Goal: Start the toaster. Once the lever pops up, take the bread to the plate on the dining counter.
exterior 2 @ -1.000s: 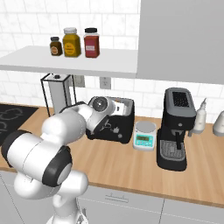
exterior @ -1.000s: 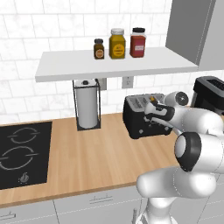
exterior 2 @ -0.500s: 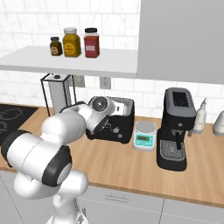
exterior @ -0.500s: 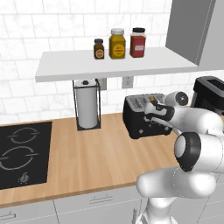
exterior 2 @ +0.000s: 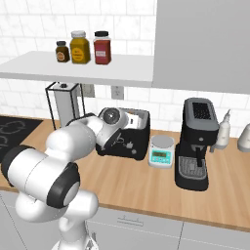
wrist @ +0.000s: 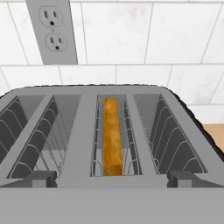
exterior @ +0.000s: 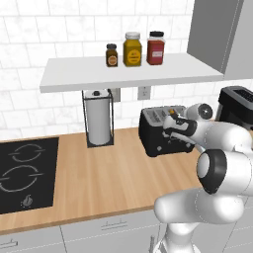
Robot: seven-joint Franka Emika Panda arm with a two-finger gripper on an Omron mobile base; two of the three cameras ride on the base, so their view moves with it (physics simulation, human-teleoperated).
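The black toaster (exterior: 157,132) (exterior 2: 131,137) stands on the wall-side wooden worktop under the shelf. Its silvery slotted top (wrist: 83,131) lies ahead of the hand. The bread (wrist: 112,136) stands edge-up as a tan slice, sunk in the slot right of the middle. My gripper (exterior: 173,121) (wrist: 112,179) hovers just in front of the toaster, open, with nothing between the two fingertips (wrist: 43,178). In the right base view my hand (exterior 2: 115,118) covers part of the toaster. The plate and the dining counter are out of view.
A paper-towel holder (exterior: 99,121) stands left of the toaster and a black cooktop (exterior: 24,170) lies further left. A scale (exterior 2: 161,149), a black coffee machine (exterior 2: 197,141) and a bottle (exterior 2: 223,133) stand to the right. The shelf (exterior: 128,74) carries three jars overhead. A wall outlet (wrist: 54,29) is behind.
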